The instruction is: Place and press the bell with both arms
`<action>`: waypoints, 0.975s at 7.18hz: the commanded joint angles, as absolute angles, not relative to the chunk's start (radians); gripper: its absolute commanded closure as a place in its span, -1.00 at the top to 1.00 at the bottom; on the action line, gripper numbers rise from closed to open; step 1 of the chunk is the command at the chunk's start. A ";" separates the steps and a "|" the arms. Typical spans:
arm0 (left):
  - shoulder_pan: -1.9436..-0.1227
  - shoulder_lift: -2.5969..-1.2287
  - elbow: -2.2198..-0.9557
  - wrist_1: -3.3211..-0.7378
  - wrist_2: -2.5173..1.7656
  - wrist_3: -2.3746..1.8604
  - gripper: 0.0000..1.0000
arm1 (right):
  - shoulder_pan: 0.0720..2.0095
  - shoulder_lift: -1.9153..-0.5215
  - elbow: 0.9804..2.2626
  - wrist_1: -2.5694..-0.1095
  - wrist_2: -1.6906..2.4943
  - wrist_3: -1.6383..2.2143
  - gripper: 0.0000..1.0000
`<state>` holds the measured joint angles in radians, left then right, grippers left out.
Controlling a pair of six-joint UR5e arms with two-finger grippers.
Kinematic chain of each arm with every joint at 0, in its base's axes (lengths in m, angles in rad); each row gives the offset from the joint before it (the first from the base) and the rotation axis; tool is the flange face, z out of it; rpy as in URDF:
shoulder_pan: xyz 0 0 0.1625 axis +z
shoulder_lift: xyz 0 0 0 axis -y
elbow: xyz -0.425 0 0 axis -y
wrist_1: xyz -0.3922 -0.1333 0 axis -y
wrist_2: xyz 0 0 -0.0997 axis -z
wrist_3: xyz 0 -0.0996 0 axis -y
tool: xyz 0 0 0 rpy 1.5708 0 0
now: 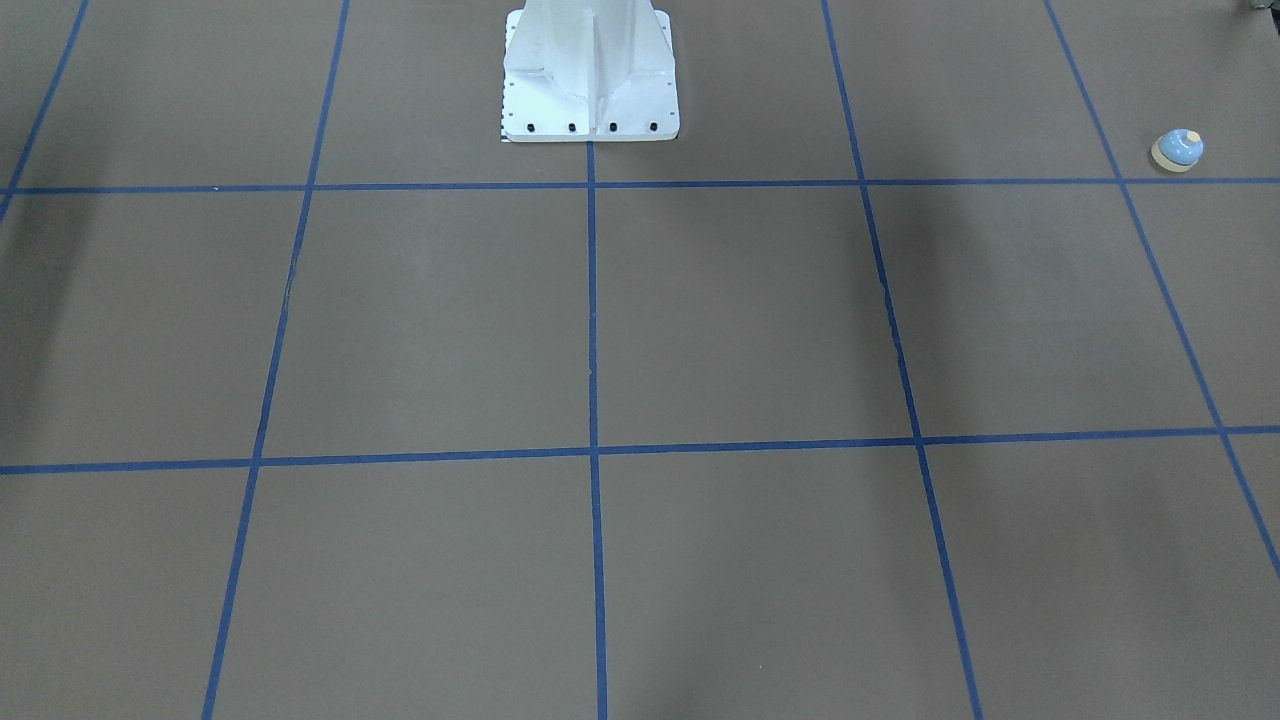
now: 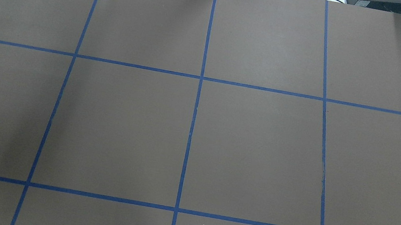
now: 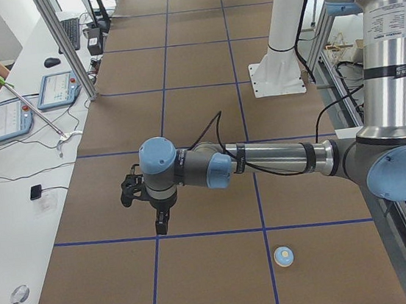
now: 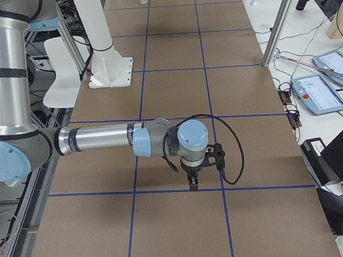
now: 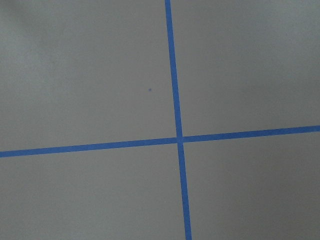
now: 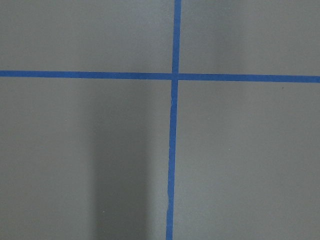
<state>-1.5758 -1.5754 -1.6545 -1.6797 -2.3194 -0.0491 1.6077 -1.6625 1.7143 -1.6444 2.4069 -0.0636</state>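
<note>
1. Left tool (image 3: 160,228) and right tool (image 4: 193,184) both hover before the pedestal (image 1: 590,80); clenched or released, I cannot tell.
2. Bell (image 1: 1178,150) rests on the surface (image 1: 700,330), far off the pedestal's left, ungrasped.
3. I judge placing and pressing both remain.

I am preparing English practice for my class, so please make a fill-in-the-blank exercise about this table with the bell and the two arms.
1. The bell has a light ____ dome.
2. It stands near the end of the table on the robot's ____ side.
3. The white pedestal shows ____ dark bolts along its front edge.
4. The left hand and the right hand both point ____, toward the table.

Missing words: blue; left; four; down.
</note>
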 commanded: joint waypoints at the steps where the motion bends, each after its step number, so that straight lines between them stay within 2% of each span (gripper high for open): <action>1: -1.575 -1.568 -1.658 -1.680 -2.319 -0.049 1.00 | 1.608 -1.661 1.718 -1.644 2.405 -0.064 1.00; 3: -1.575 -1.568 -1.660 -1.680 -2.319 -0.049 1.00 | 1.608 -1.661 1.717 -1.644 2.407 -0.064 1.00; 5: -1.577 -1.534 -1.734 -1.661 -2.313 -0.078 1.00 | 1.608 -1.660 1.718 -1.644 2.407 -0.063 1.00; 7: -1.559 -1.505 -1.991 -1.424 -2.199 -0.195 1.00 | 1.608 -1.661 1.717 -1.644 2.407 -0.063 1.00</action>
